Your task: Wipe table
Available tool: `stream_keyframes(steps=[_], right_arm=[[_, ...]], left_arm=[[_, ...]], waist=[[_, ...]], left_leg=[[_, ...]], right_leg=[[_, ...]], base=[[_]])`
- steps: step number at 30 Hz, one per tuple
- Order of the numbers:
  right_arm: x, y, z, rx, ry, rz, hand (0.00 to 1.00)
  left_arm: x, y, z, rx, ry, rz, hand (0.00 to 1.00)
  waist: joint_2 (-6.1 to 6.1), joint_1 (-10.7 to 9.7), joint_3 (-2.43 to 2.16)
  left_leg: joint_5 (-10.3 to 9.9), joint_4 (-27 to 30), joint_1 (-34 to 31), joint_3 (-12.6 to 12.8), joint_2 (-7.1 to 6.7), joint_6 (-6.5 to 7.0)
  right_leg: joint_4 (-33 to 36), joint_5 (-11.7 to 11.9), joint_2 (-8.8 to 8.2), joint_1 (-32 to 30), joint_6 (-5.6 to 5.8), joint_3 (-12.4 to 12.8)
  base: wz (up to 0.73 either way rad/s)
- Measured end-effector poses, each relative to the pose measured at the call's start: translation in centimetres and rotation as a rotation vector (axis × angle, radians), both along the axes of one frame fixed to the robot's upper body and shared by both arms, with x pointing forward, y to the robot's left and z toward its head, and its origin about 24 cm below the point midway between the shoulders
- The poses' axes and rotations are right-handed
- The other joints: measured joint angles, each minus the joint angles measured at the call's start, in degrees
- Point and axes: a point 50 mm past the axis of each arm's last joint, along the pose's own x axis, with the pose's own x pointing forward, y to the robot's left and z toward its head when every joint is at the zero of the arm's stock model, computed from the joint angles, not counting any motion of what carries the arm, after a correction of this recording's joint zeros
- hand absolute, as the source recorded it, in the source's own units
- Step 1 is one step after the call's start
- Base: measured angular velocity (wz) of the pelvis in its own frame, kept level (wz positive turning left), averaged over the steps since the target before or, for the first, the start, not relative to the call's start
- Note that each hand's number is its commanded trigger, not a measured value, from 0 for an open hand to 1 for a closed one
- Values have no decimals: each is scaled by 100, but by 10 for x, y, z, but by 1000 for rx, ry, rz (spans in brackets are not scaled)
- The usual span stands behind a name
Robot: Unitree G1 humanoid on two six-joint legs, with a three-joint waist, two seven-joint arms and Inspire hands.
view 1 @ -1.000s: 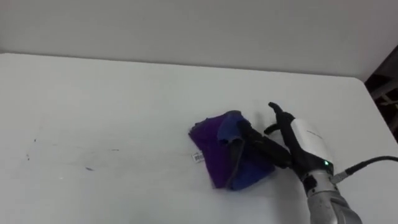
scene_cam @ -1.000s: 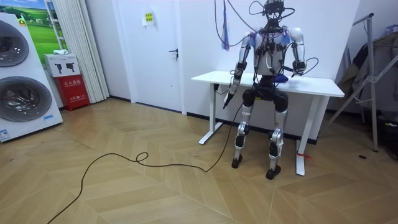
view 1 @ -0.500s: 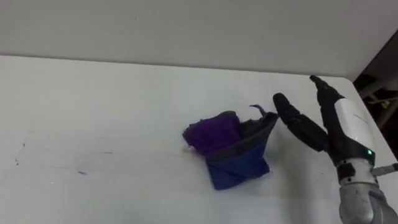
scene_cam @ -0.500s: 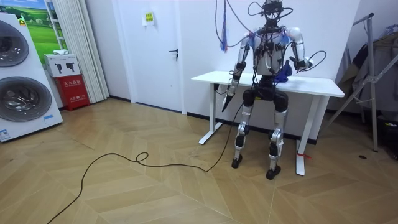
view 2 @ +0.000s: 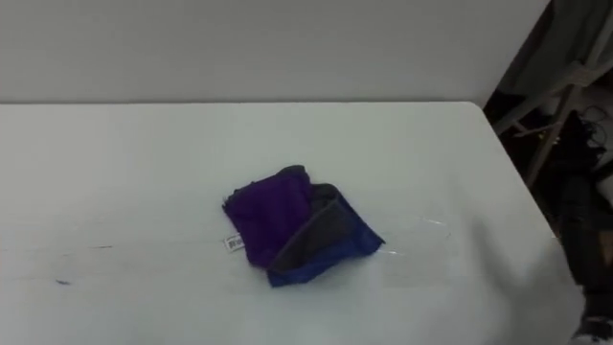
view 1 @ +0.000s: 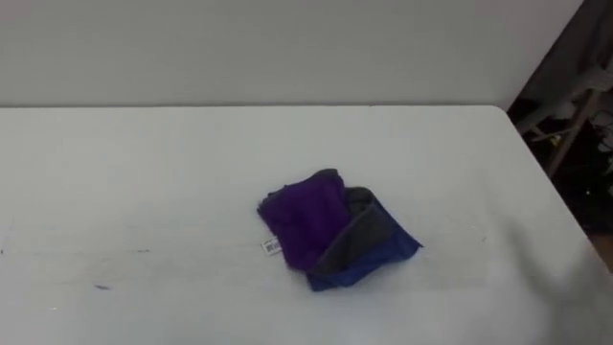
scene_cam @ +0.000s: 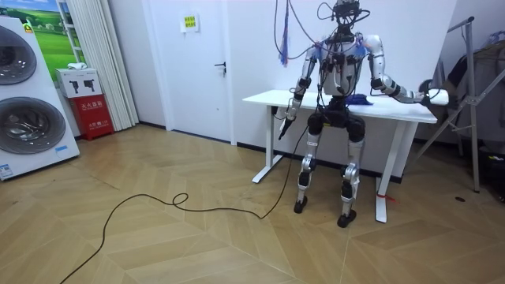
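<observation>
Lying crumpled on white table [view 1: 144,144], purple-blue cloth [view 1: 330,230]; right hand [scene_cam: 436,96], state unclear, outstretched beside metal rack [scene_cam: 474,134].

cloth [view 1: 330,230]: 1 | table [view 1: 144,163]: 1 | washing machines [scene_cam: 24,126]: 2 | door [scene_cam: 201,71]: 1

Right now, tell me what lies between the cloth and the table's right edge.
Nothing solid. In the left eye view, the stretch from the purple and blue cloth to the right edge of the white table is bare tabletop, with only faint streaks on it.
</observation>
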Motion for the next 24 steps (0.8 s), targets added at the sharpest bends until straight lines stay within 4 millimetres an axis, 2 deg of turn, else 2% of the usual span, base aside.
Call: stream_keyframes(steps=[4,7,11,12,18,22,24], right_arm=[[-33,-13,-17,122,-49,-277,0],[-51,-20,-20,143,-88,-447,0],[-65,-25,-20,154,-122,-565,0],[-71,-25,-23,176,-133,-602,0],[-111,-19,-48,284,-61,-810,0],[-133,-11,-60,332,9,-852,0],[-148,3,-75,414,112,-822,0]], left_arm=[[0,3,1,10,-1,12,0],[1,5,3,15,-7,17,0],[-1,9,4,24,-7,35,0],[-1,9,4,22,-6,37,0],[-3,9,5,24,-2,38,0],[-7,8,5,17,11,47,0],[-6,6,4,5,20,35,0]], waist=[[-13,-127,0],[-12,-182,3],[-29,-302,7],[-56,-348,-5],[-114,-512,-38],[-102,-563,-62],[-102,-562,-70]], left_leg=[[-14,6,4,27,33,-14],[-18,8,5,71,33,-13],[-36,22,8,102,31,-11],[-36,24,3,115,32,-11],[-55,84,-101,113,42,-15],[-79,111,-108,103,41,-11],[-78,110,-108,84,42,-12]], right_leg=[[-12,-1,36,-2,-2,22],[-13,-9,36,-22,6,72],[-17,-29,35,-27,23,119],[-15,-30,35,-40,24,132],[2,-46,35,-110,21,129],[0,-50,32,-96,25,127],[9,-50,32,-91,24,114]], base=[[-4],[-6],[-5],[0],[1],[1],[4]])
